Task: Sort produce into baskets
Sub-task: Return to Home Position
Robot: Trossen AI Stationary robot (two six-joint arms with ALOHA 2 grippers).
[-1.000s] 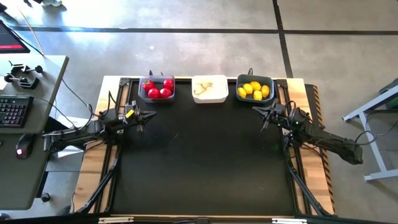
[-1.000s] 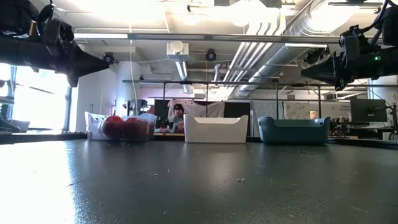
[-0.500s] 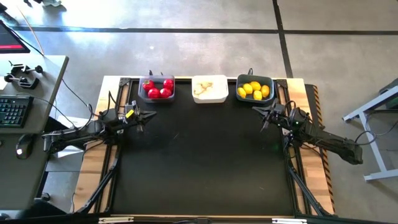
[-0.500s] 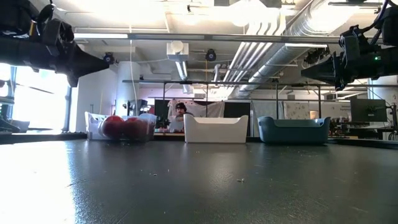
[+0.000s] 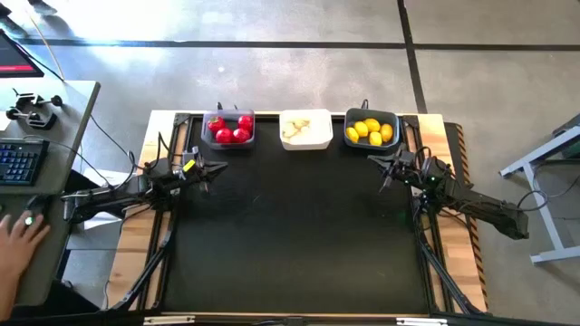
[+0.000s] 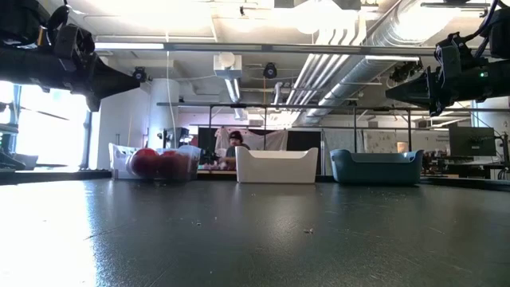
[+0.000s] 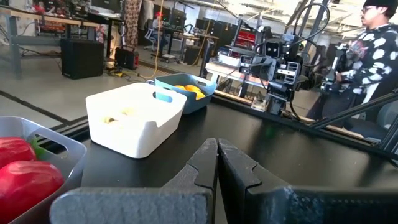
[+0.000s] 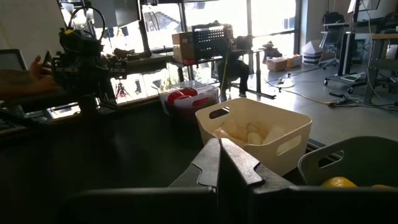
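Three baskets stand in a row at the table's far edge. The grey basket [image 5: 228, 129] holds red tomatoes [image 5: 232, 130]. The white basket [image 5: 305, 129] holds whitish garlic bulbs [image 5: 295, 129]. The teal basket [image 5: 372, 130] holds yellow lemons [image 5: 372, 132]. My left gripper [image 5: 221, 167] is shut and empty, raised over the table's left side, near of the grey basket. My right gripper [image 5: 373, 161] is shut and empty, raised over the right side, near of the teal basket. The wrist views show each pair of fingers closed together [image 7: 217, 149] [image 8: 220, 149].
The black table top [image 5: 299, 235] lies bare between the arms and toward the near edge. A desk with a keyboard [image 5: 20, 156] stands left of the table, with a person's hand [image 5: 20, 237] at it. A person [image 7: 373, 43] stands beyond the table's right side.
Both arms have kept still. A person's hand has come into view at the desk on the left.
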